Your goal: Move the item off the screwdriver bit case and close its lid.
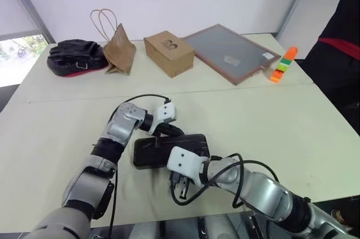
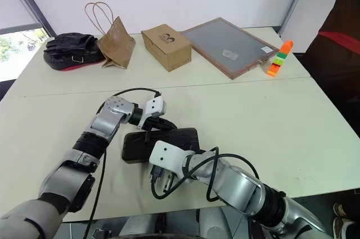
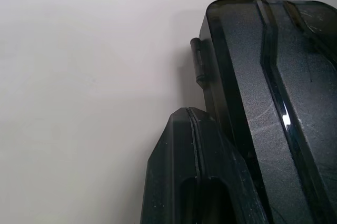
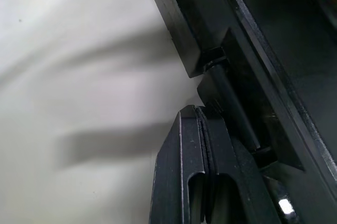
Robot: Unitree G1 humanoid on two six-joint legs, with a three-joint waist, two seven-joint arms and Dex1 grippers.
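My left gripper (image 1: 163,131) and right gripper (image 1: 179,185), both with fingers pressed together, angle down at opposite long edges of the flat dark plastic screwdriver bit case (image 1: 147,152) with its smoky lid (image 3: 274,87) down.

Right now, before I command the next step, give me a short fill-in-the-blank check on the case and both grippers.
1. The screwdriver bit case lies on the table with its lid ____.
2. The left gripper rests at the case's far edge with its fingers ____.
3. The right gripper is at the case's ____ edge, fingers together.
4. The cardboard box stands between the paper bag and the ____.

Missing words: closed; shut; near; framed board
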